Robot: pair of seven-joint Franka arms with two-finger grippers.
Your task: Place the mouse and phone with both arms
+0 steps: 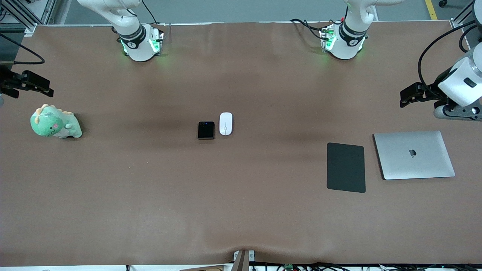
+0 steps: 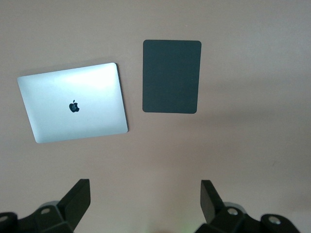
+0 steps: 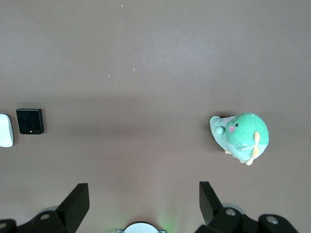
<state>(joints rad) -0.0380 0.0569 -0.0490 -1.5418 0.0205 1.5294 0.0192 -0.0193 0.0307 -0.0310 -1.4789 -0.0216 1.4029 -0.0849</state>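
The white mouse (image 1: 226,123) and the black phone (image 1: 206,130) lie side by side at the middle of the brown table (image 1: 241,210), the mouse toward the left arm's end. Both also show at the edge of the right wrist view: the phone (image 3: 30,121) and the mouse (image 3: 5,130). My left gripper (image 1: 404,98) hangs open and empty over the left arm's end of the table, its open fingers showing in its wrist view (image 2: 145,194). My right gripper (image 1: 47,87) hangs open and empty over the right arm's end (image 3: 144,196). Both are well away from the mouse and phone.
A matte black pad (image 1: 346,167) (image 2: 171,76) and a closed silver laptop (image 1: 414,154) (image 2: 73,103) lie at the left arm's end. A green plush dinosaur (image 1: 55,122) (image 3: 240,137) sits at the right arm's end. Both arm bases stand along the table's edge farthest from the front camera.
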